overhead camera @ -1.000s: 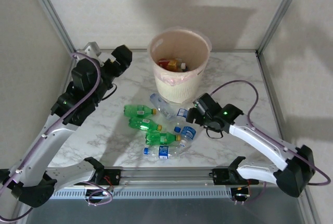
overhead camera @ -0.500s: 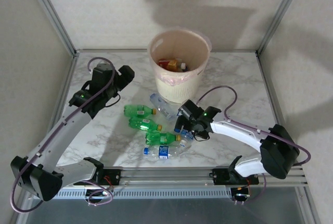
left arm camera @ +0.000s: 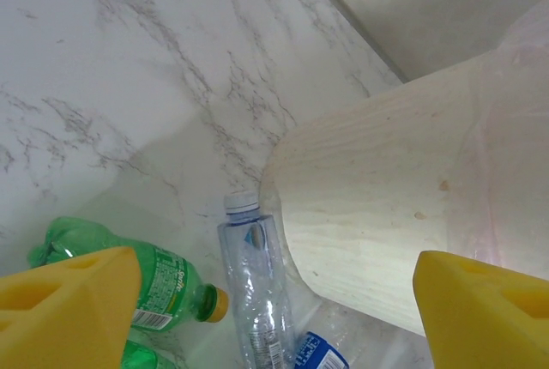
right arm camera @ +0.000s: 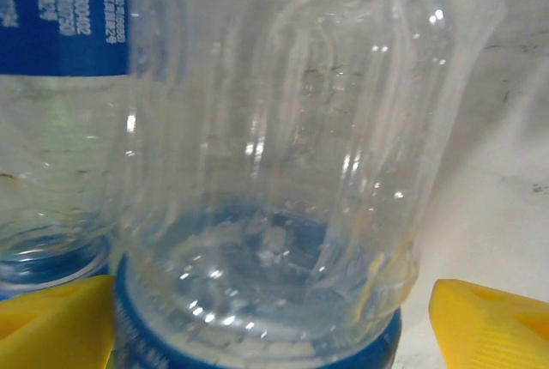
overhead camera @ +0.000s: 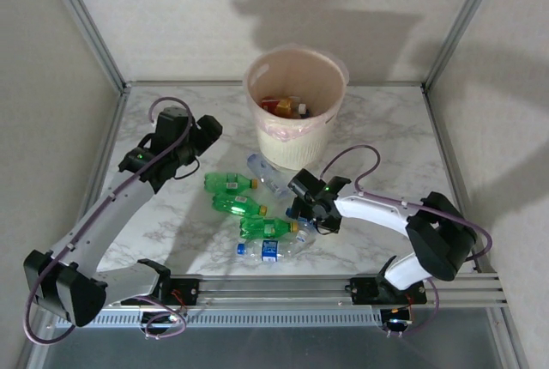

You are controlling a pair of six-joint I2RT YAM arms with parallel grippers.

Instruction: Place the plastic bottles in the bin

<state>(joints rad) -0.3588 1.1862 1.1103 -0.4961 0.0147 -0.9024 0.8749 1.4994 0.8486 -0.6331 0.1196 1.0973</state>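
Observation:
The pale pink bin (overhead camera: pixel 296 142) stands at the back middle, with red-orange labelled bottles (overhead camera: pixel 286 107) inside. Several plastic bottles lie in front of it: green ones (overhead camera: pixel 228 183) (overhead camera: pixel 266 228) and clear blue-labelled ones (overhead camera: pixel 268 173) (overhead camera: pixel 273 251). My right gripper (overhead camera: pixel 302 206) is down among them, open, its yellow fingers either side of a clear blue-labelled bottle (right arm camera: pixel 274 172); a gap shows at the right finger (right arm camera: pixel 493 322). My left gripper (overhead camera: pixel 208 129) hangs open left of the bin, above a clear bottle (left arm camera: pixel 255 292) and a green bottle (left arm camera: pixel 159 287), holding nothing.
Metal frame posts and pale walls close in the marble table (overhead camera: pixel 386 120). The bin's wall (left arm camera: pixel 386 206) is close on the right of my left gripper (left arm camera: pixel 274 317). Bare marble lies at the back left and on the right side.
My left arm swung down and in from the back left towards the bottles, its jaws narrowing somewhat. My right gripper slid left and settled around the clear bottle.

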